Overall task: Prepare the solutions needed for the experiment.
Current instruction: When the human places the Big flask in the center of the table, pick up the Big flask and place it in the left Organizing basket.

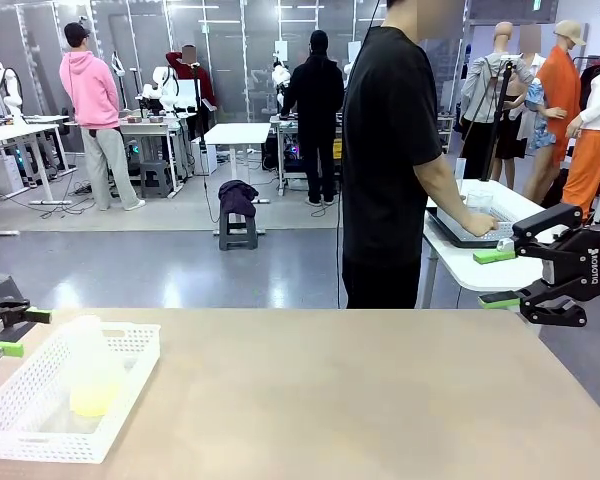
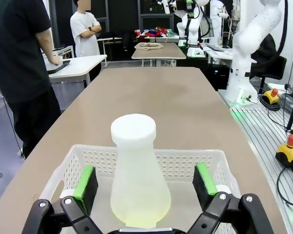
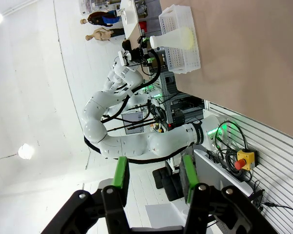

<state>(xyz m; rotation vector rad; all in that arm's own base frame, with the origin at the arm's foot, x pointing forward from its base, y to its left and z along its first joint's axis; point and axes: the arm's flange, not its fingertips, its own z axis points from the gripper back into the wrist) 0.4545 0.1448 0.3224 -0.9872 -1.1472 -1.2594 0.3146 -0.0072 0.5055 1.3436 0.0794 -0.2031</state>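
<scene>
Brown tabletop (image 1: 330,390), long and bare along its middle, with a workshop of white desks and standing people behind it. Item 1, on our left: white perforated basket (image 1: 130,345) near the table's left end, holding 1 frosted cone-shaped flask (image 2: 136,180) with a round white cap (image 2: 133,129), upright. Item 2: the solutions (image 2: 139,214), a shallow layer of pale yellow-green liquid at the bottom of that flask. Item 3: our left gripper (image 2: 145,179), fingers spread wide short of the flask and outside the basket, green pads (image 2: 83,181) clear of its walls. Item 4: our right gripper (image 1: 497,277), raised off the table's right edge, fingers parted about halfway with nothing between them. Item 5: 1 person (image 1: 390,160) in black at the far side, hand (image 1: 477,222) on a tray (image 1: 460,236) on a white side table (image 1: 500,268).
</scene>
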